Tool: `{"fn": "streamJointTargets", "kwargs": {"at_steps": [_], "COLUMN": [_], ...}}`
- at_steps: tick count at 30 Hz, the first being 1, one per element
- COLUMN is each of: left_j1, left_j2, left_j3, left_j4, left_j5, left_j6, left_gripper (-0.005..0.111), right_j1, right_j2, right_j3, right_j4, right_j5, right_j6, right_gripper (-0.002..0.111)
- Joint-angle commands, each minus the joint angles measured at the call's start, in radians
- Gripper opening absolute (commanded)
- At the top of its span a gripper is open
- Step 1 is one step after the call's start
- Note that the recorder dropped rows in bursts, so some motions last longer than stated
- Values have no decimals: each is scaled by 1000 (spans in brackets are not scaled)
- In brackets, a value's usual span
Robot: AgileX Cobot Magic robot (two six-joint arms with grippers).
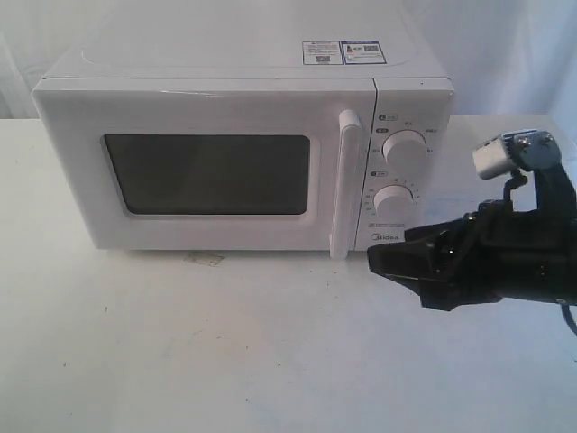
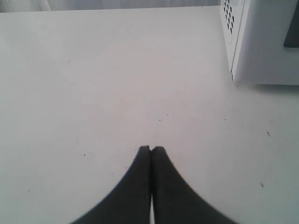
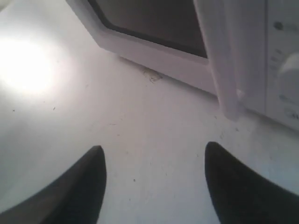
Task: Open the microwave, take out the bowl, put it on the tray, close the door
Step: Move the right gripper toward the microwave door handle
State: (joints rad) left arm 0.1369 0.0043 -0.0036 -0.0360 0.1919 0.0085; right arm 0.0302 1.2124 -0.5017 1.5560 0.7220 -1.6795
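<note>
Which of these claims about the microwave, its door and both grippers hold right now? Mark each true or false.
1. The white boxy microwave has its wide white door shut. True.
2. The right gripper is shut on the tall white vertical handle. False: it is open, empty and apart from the handle.
3. The left gripper is shut and empty above the white table. True.
4. The small stickers sit on the door's dark window. False: they are on the microwave's top.
5. Two round white dials sit beside the handle. True.
</note>
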Motion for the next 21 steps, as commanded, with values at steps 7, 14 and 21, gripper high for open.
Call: {"fn": "streamJointTargets", "kwargs": {"at_steps": [7, 14, 21], "left_j1": [0, 0, 0], "left_j2": [-4, -4, -4], "left_j3": [4, 4, 4], "left_j4": [-5, -5, -5], "left_j5": [-5, -5, -5], "left_j6": [-9, -9, -9], "left_gripper": [0, 0, 0], "right_j1": [0, 0, 46], "right_j2": [86, 86, 123], "right_j3": [-41, -124, -177], "right_j4": [188, 188, 188], "right_j5": [94, 59, -27], "right_j6": [-451, -451, -451], "right_gripper": [58, 58, 58]}}
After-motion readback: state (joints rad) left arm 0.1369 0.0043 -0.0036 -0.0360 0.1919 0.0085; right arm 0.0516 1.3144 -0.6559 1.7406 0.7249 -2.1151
